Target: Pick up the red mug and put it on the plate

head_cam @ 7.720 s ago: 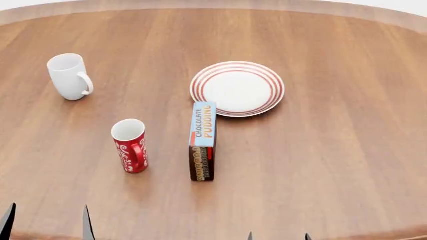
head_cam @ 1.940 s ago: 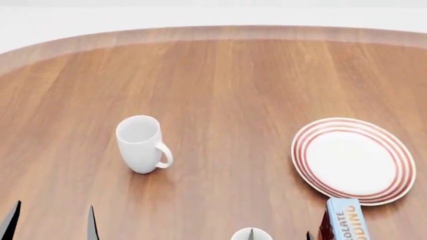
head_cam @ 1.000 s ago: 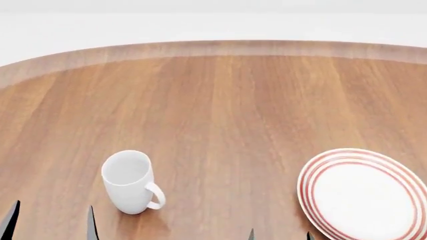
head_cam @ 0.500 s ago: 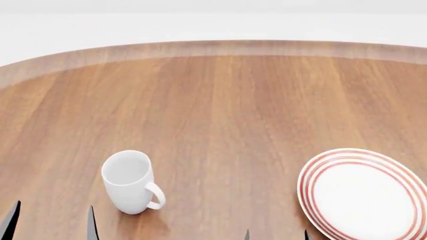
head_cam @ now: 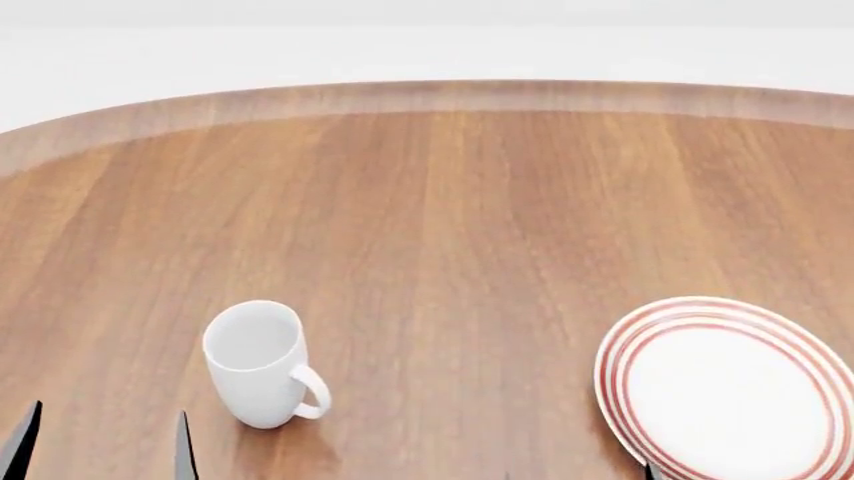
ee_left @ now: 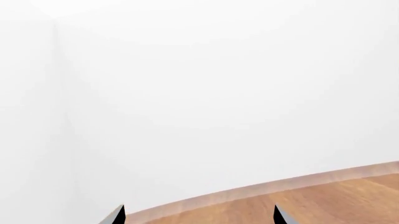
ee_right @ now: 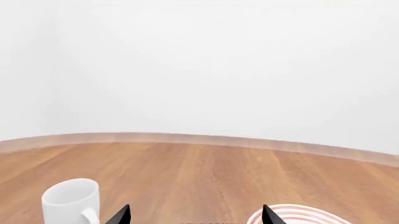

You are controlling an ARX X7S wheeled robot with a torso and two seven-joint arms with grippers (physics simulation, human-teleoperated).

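— Plate [head_cam: 737,392] lies at lower right of the head view; red mug is in no view.
— Left wrist view shows only table [ee_left: 324,196] edge, white wall [ee_left: 218,93]. Both grippers' [ee_left: 198,215] [ee_right: 194,215] tips stand apart, empty. White mug [head_cam: 259,364] stands lower left.

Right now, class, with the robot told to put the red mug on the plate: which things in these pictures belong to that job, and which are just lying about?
Belong to the job:
- plate, white with red rings, empty
- red mug: not in any of these pictures

Just lying about:
- white mug, upright
- wooden table under both
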